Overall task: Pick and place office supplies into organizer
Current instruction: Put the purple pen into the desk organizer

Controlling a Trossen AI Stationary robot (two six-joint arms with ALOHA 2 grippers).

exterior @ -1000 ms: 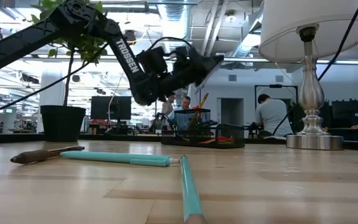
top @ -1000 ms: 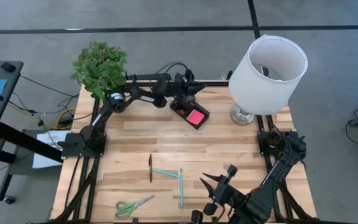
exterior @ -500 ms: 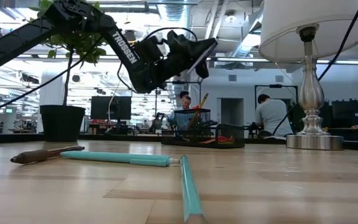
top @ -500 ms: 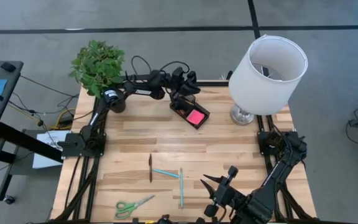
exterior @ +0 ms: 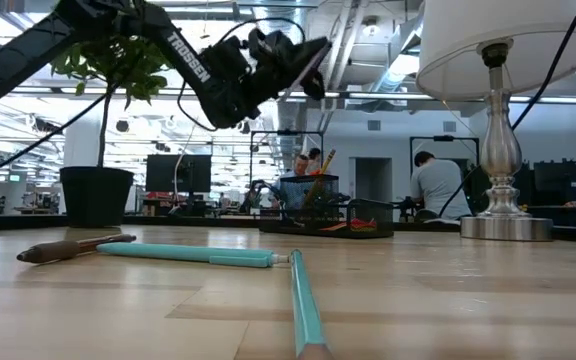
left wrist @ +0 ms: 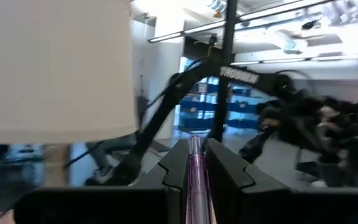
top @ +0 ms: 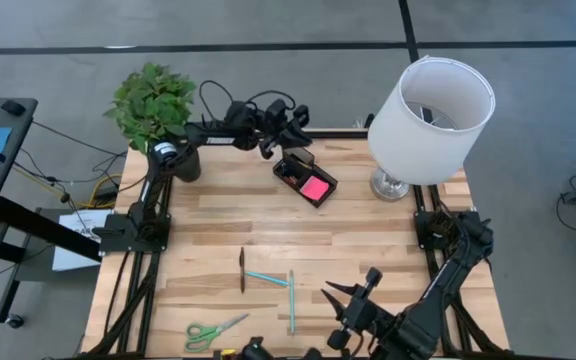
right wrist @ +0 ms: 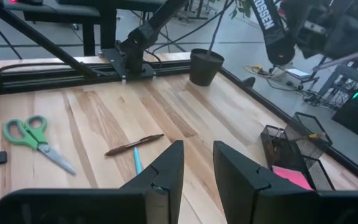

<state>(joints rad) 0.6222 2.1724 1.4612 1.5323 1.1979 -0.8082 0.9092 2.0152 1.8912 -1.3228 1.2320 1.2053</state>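
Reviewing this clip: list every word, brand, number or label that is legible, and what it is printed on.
"TROSSEN": white letters on the left arm, low view.
"TROSSEN", blurred but just legible: on the right arm, seen from the left wrist view.
"OSSEN", start cut off by the picture's edge: on the left arm, right wrist view.
Nothing readable on the lamp, the organizer, the pens or the scissors.

**Wood, wire mesh, plastic**

The table [top: 368, 225] is pale planked wood, smooth and satin. The organizer [top: 305, 178] looks like black wire mesh — matt. The scissors [right wrist: 33, 137] have green plastic handles and bright metal blades — the lamp [top: 431, 105] has a matt white shade.
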